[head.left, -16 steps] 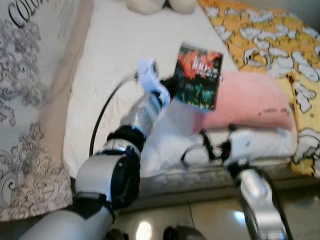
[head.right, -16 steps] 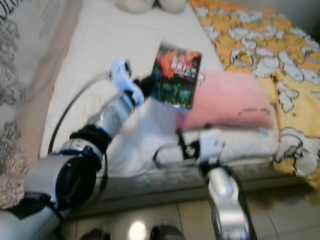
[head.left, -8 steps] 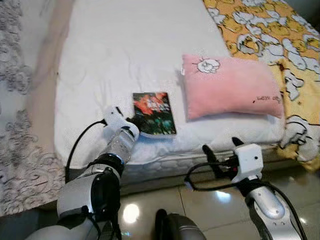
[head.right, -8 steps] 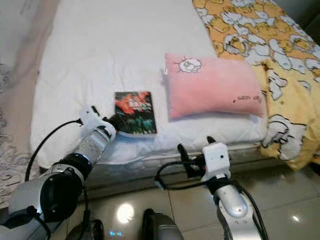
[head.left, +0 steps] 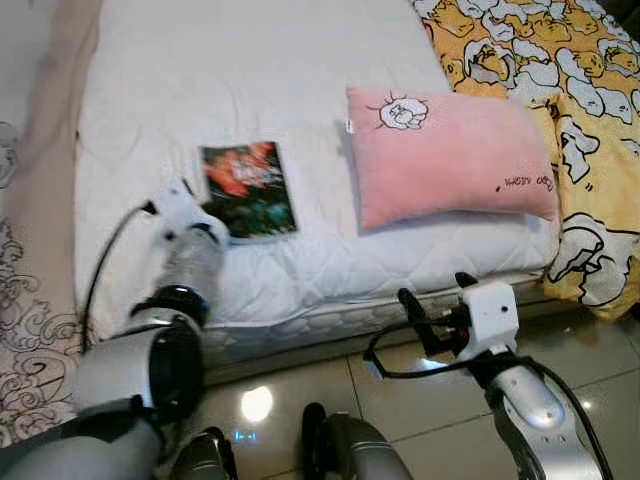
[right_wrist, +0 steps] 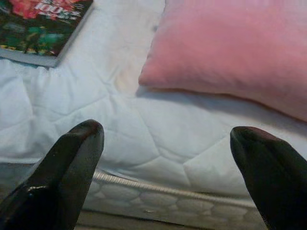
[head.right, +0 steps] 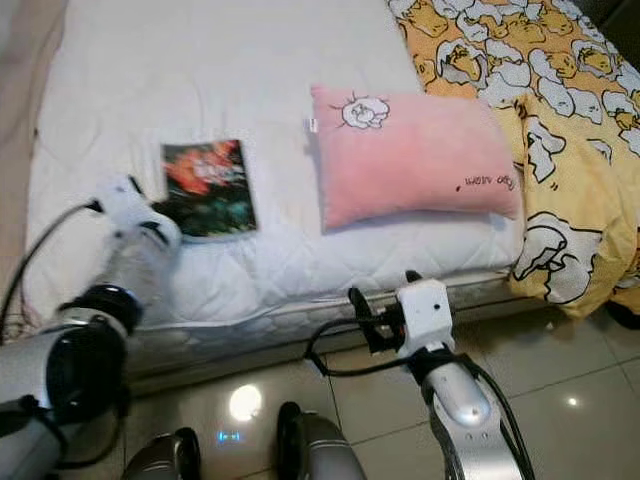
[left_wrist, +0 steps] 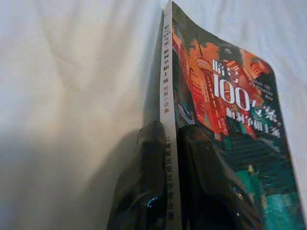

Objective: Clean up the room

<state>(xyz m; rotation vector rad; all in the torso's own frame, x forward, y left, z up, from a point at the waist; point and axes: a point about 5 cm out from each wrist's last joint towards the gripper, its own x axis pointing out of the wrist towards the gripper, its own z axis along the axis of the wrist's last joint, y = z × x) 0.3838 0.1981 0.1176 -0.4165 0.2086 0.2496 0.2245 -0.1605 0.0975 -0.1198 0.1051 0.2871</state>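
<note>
A paperback book (head.left: 247,190) with a red and green cover lies flat on the white mattress (head.left: 250,60), left of a pink pillow (head.left: 450,155). My left gripper (head.left: 212,214) is shut on the book's left edge. In the left wrist view its black fingers (left_wrist: 201,153) pinch the book (left_wrist: 225,105) at the spine. My right gripper (head.left: 437,292) hangs open in front of the mattress's near edge, below the pillow, holding nothing. Through its spread fingertips (right_wrist: 81,143) I see the pillow (right_wrist: 230,48) and the book's corner (right_wrist: 43,28).
A yellow blanket (head.left: 560,80) with a cartoon print covers the bed's right side and drapes over its corner. Patterned grey fabric (head.left: 30,300) hangs along the left. Glossy floor tiles (head.left: 420,400) lie before the bed, with my feet (head.left: 350,455) at the bottom.
One second ago my left gripper held the book up in the air; it has come down and the book now lies on the mattress. The camera view has shifted too.
</note>
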